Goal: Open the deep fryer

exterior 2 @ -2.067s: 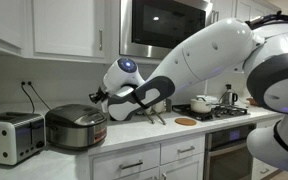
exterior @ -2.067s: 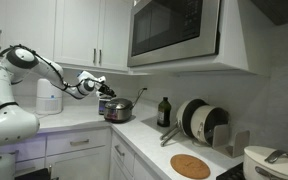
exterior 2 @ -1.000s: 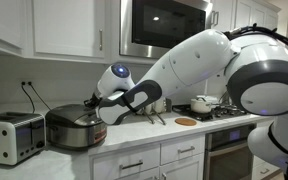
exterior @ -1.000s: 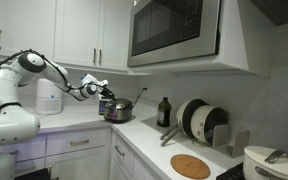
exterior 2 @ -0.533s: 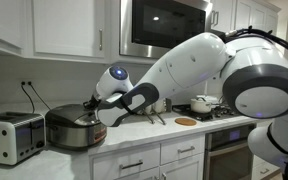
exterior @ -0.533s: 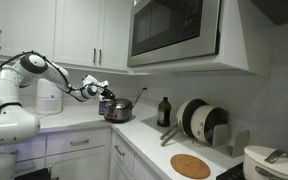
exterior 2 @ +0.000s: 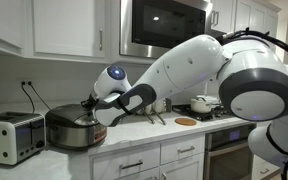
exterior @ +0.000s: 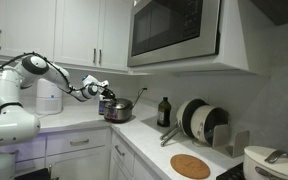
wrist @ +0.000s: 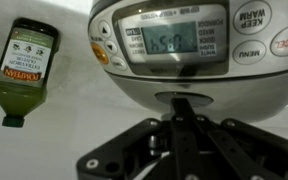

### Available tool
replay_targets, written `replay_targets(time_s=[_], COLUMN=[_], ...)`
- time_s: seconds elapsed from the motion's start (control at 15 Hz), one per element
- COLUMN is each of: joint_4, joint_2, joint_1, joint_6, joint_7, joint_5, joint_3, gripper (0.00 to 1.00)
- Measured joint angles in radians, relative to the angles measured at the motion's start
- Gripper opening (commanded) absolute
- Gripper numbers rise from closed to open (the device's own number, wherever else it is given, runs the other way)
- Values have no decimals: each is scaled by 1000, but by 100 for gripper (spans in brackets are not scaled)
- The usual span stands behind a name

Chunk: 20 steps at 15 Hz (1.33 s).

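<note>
The deep fryer (exterior: 118, 110) is a round steel pot-shaped appliance with its lid down, on the counter in both exterior views (exterior 2: 76, 128). In the wrist view its front panel (wrist: 199, 50) shows a lit display and buttons. My gripper (wrist: 181, 103) is shut, fingers together. The fingertips touch the oval latch button on the lid's front edge. In the exterior views the gripper (exterior: 106, 94) sits at the fryer's upper front rim (exterior 2: 90, 104). It holds nothing.
A green oil bottle (wrist: 24, 68) stands beside the fryer on the counter (exterior: 164, 111). A toaster (exterior 2: 8, 136) and a white cylindrical appliance (exterior: 50, 98) stand nearby. A microwave (exterior: 174, 30) hangs above. A plate rack (exterior: 202, 120) and a white pot (exterior: 274, 162) stand farther along.
My gripper has crept a little closer to the fryer's front rim over the last two seconds. The lid stays down.
</note>
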Motion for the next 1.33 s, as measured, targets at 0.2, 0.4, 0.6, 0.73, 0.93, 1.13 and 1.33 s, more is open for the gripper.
replay_targets(time_s=[0.2, 0.4, 0.6, 0.73, 0.93, 1.13, 1.33], joint_4=[16, 22, 28, 33, 40, 47, 57], joint_2=[-4, -10, -11, -11, -11, -11, -11], joint_1=[-10, -24, -42, -49, -57, -66, -76], joint_6=[0, 0, 0, 0, 0, 0, -5], joint_7=[0, 0, -1, -7, -25, -35, -35], joint_5=[0, 2, 10, 23, 37, 40, 40], joint_3=[5, 16, 33, 39, 46, 54, 61], gripper=[0, 0, 0, 0, 0, 0, 0])
